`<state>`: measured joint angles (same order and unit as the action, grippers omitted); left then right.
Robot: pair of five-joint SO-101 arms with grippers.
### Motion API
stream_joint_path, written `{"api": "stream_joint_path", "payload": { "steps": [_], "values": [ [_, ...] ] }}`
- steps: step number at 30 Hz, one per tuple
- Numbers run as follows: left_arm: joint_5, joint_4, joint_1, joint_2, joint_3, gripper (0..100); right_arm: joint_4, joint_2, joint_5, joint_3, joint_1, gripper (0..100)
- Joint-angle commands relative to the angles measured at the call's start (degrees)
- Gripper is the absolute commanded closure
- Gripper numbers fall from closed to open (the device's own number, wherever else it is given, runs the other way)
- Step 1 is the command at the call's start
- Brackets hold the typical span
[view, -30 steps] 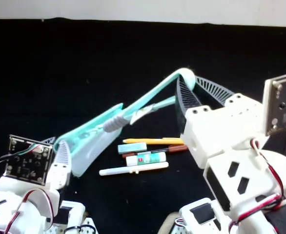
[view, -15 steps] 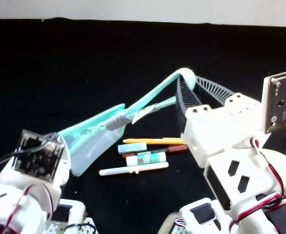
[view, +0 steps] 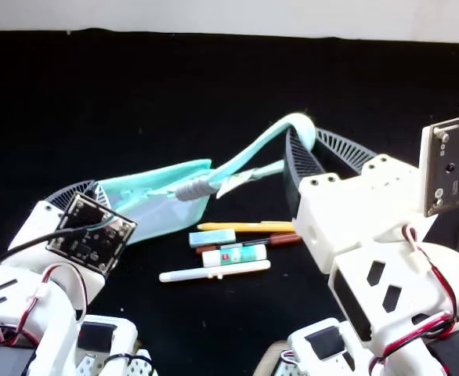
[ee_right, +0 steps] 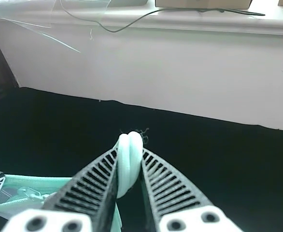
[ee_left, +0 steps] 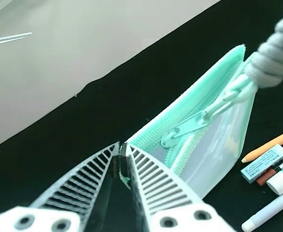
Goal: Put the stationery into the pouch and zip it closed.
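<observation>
A mint-green pouch (view: 163, 200) hangs stretched between my two grippers above the black table. My left gripper (view: 88, 190) is shut on its near-left corner, and the left wrist view shows that corner pinched at the fingertips (ee_left: 123, 162). My right gripper (view: 301, 129) is shut on the pouch's far end, a folded mint strip (ee_right: 129, 157). The zip pull (ee_left: 190, 126) carries a grey cord (view: 194, 190). Below the pouch lie an orange pen (view: 245, 227), a blue eraser (view: 212, 237), a brown pen (view: 280, 239), a white-green tube (view: 233, 255) and a white pen (view: 214, 272).
The black table (view: 175, 94) stretches back to a white wall (view: 229, 16). The right arm's bulky white body (view: 370, 235) stands close to the right of the stationery. The left arm's body (view: 34, 305) sits at the front left.
My left arm has swung up and toward the back with the pouch corner, and its wrist has turned. The pouch's left end rose and now shows a broader face. The right gripper barely moved.
</observation>
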<state>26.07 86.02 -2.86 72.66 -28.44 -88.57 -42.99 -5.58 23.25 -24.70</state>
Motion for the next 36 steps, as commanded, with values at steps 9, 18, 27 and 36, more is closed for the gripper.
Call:
{"api": "stream_joint_path", "payload": {
  "steps": [9,18,27,36],
  "values": [
    [0.88,-1.32,-0.57,-0.75,-8.31,99,1.27,0.31,0.00,0.13,9.89,99.1],
    [0.79,-1.32,-0.57,-0.66,-10.51,99,2.77,0.40,0.09,0.13,12.35,99.1],
    [0.79,-1.32,-0.57,-0.66,-10.51,99,3.56,0.40,0.09,0.04,20.53,99.1],
    [0.79,-1.32,-0.57,-0.84,-10.51,99,3.56,0.40,-0.09,0.04,21.14,99.1]
  ]
}}
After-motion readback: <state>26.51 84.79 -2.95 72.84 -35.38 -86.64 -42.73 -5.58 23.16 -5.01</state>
